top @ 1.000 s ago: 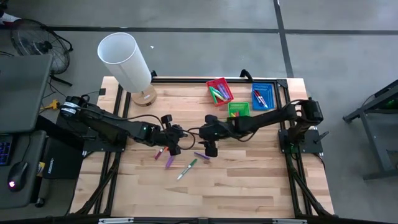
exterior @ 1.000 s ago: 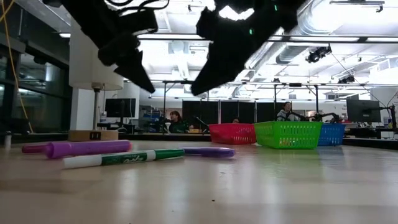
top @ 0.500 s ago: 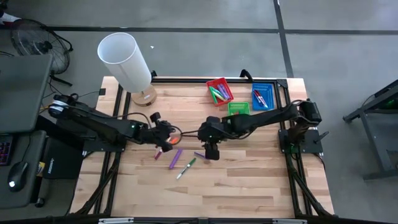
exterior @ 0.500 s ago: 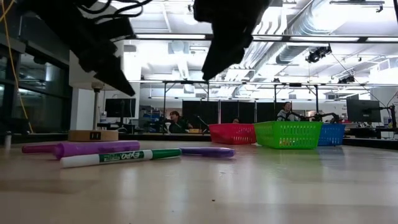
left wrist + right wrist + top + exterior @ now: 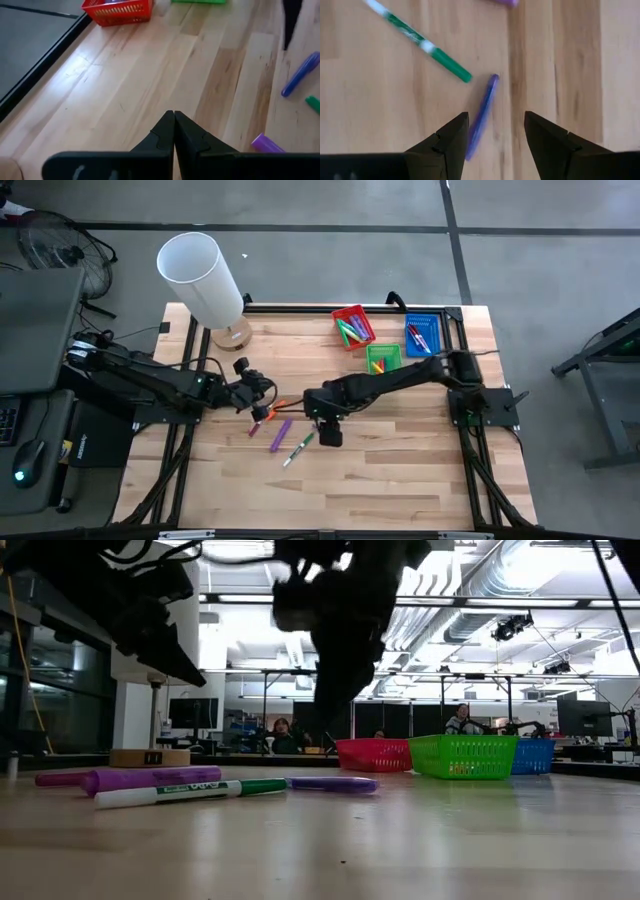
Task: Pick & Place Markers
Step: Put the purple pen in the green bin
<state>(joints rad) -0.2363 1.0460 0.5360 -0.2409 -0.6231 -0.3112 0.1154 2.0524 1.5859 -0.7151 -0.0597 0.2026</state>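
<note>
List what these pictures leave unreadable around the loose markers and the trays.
- Tray contents: in the low view the red tray, green tray and blue tray show only walls; in the high view the pens inside are too small to count.
- Slim purple marker: its near end is cut off behind the right gripper finger in the right wrist view.
- Pink marker: mostly hidden behind the thick purple marker in the low view.

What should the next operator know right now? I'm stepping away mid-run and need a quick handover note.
Right gripper: open, above the blue-purple marker, nothing held.
Left gripper: shut, empty, waiting at the left of the table.
Loose on the table: green marker, purple marker, pink marker.
Done: some markers already lie in the red tray, green tray and blue tray.
Left: tray the four loose markers.
</note>
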